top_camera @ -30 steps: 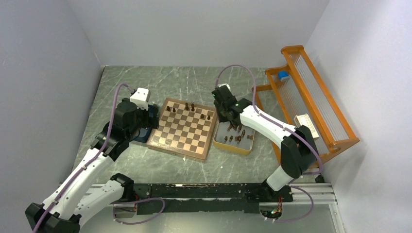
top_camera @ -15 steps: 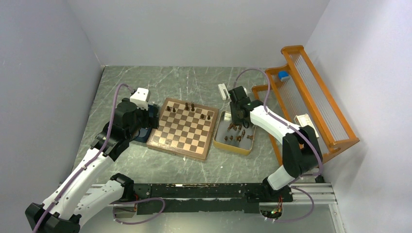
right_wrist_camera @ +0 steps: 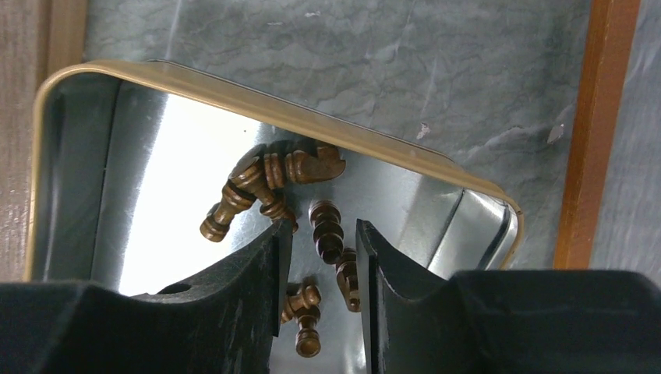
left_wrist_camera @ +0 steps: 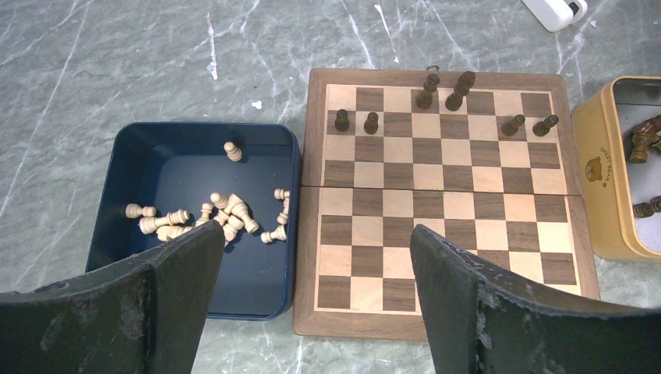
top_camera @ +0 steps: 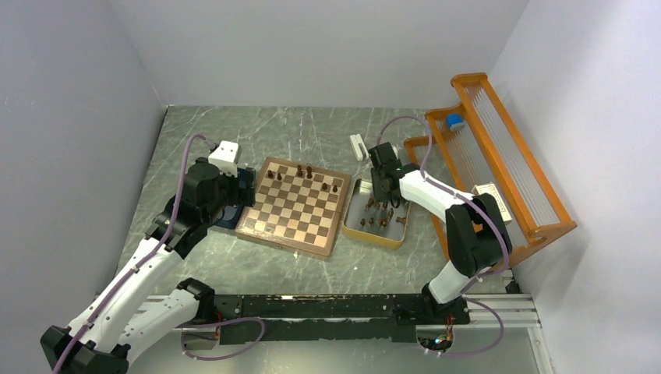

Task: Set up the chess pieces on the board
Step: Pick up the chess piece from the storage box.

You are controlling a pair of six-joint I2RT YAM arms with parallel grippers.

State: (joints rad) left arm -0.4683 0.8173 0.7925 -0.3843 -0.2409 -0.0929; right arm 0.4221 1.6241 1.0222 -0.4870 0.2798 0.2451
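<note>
**1. Change / status**
- L gripper (left_wrist_camera: 313, 228): no change vs. the two prior frames. It hangs above the left edge of the board (left_wrist_camera: 366, 230), jaws wide, released, empty.
- R gripper (right_wrist_camera: 321, 234): approx. 1 s ago it was over the board's far-right corner. It has since crossed right and dropped into the far end of the yellow tin (right_wrist_camera: 234, 97), which sits just right of the board. Jaws are part-open and nothing is grasped. Dark pieces lie in the gap, w/ no contact visible.
- Judgement: the R arm's last trip to the board is over and the next pick has begun.
- Six dark chess pieces (left_wrist_camera: 426, 89) stand on the board's two far ranks. The rest lie loose in the tin, so the task is at an early stage.

**2. Edges / room (near to far)**
- Near half of the board: bare squares.
- Blue tray (left_wrist_camera: 195, 131), just left of the board: holds the light pieces (left_wrist_camera: 226, 218), most lying flat.
- Tin: its pieces lie bunched and touching near the far wall. Room for the fingers is tight, so there is a risk of catching two.
- Exit to the board crosses the tin's left rim, so lift before traversing.
- Orange rack (top_camera: 499, 156), right of the tin: a strip of desk (right_wrist_camera: 468, 93) lies between them.
- Small white object (top_camera: 357, 146), beyond the board's far-right corner: close beside the route.
</note>
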